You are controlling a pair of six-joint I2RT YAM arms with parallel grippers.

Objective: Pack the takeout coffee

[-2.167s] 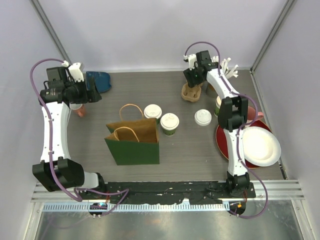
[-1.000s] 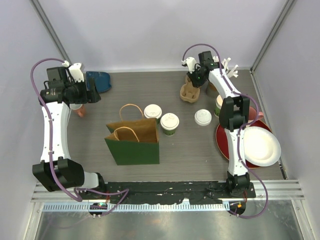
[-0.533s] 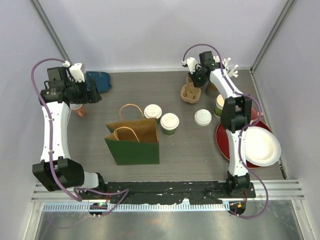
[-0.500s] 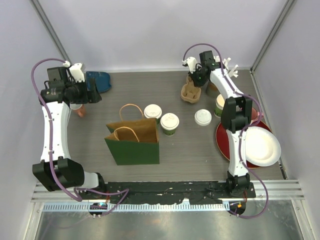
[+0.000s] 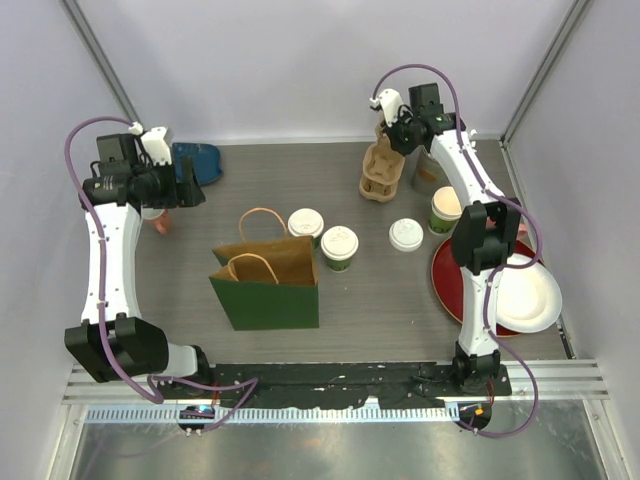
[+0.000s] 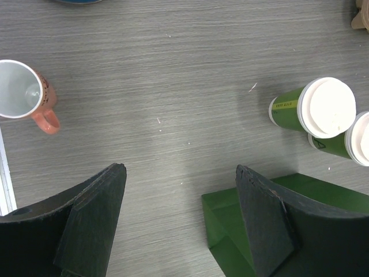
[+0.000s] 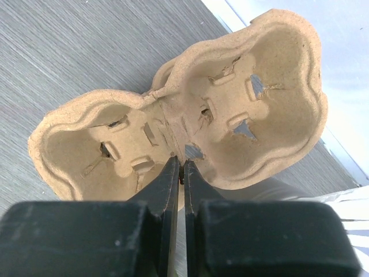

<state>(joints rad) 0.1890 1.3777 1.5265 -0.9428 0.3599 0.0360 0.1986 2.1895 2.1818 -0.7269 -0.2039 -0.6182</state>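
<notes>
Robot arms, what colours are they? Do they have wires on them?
The left arm and right arm are long white tubes with chunky black joints. A purple cable loops along each one. The left end effector and right end effector each have two flat black fingers, and a small white piece sits on each wrist.

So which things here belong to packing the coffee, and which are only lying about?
For the job: two lidded cups, carrier in the right hand, bag.
Lying about: mug, loose lid, plates, lidless cup stack, blue object.
</notes>
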